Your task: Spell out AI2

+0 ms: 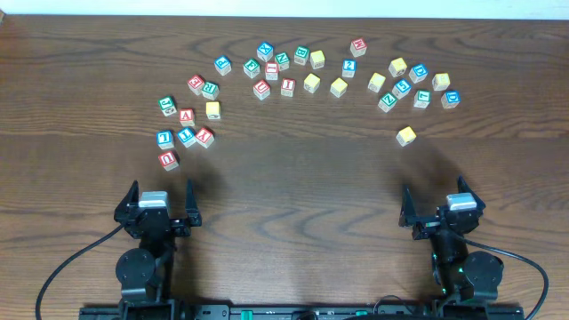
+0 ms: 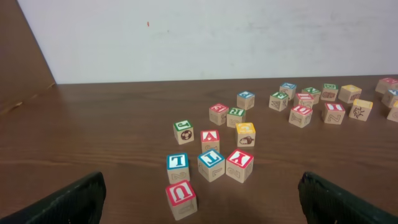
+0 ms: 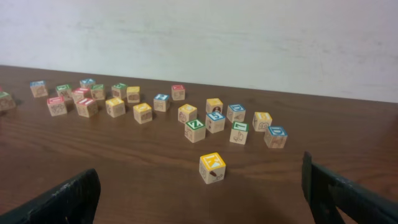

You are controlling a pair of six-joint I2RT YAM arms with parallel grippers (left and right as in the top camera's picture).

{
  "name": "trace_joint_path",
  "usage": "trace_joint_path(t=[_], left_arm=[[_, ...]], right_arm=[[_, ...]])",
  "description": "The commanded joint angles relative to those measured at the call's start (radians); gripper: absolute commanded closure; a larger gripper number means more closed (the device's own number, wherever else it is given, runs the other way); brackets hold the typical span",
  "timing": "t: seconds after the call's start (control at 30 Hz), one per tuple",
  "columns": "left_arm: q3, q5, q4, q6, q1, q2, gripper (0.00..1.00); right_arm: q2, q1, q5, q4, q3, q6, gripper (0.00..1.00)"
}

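Both wide open and empty, and the red A cube (image 1: 186,116) sits at one o'clock from the left claw (image 1: 163,197), far nearer it than the right claw (image 1: 436,197).

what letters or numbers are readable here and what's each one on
"U": red U cube
"Y": red Y cube
"A": red A cube
"R": green R cube
"I": red I cube
"K": yellow K cube
"Z": green Z cube
Other cubes: too small or blurred to read.
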Motion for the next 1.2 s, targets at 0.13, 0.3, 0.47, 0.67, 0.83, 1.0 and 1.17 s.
trace_joint_path(t=[0.13, 0.3, 0.47, 0.67, 0.83, 1.0, 1.17], left_arm=[[-0.01, -0.005, -0.045, 0.017, 0.008, -0.005, 0.03], [-0.01, -0.005, -0.045, 0.017, 0.008, -0.005, 0.02], [-0.01, -0.005, -0.045, 0.017, 0.008, -0.005, 0.02], [-0.01, -0.005, -0.043, 0.017, 0.008, -0.005, 0.02], [-0.01, 0.007, -0.042, 0.016, 0.008, -0.005, 0.02], [-0.002, 0.006, -0.041, 0.017, 0.008, 0.012, 0.02], [0.042, 0.006, -0.041, 0.017, 0.008, 0.075, 0.02]], right_arm=[[-0.007, -0.01, -0.007, -0.003, -0.002, -0.009, 0.01], [-0.007, -0.01, -0.007, -0.003, -0.002, -0.009, 0.01], [-0.007, -0.01, -0.015, -0.003, -0.002, -0.008, 0.01], [-0.007, -0.01, -0.016, 0.001, -0.002, -0.008, 0.01], [-0.007, -0.01, -0.046, 0.01, -0.002, -0.004, 0.01], [-0.007, -0.01, -0.063, 0.025, -0.002, -0.007, 0.01], [-0.007, -0.01, -0.064, 0.04, -0.002, -0.013, 0.01]])
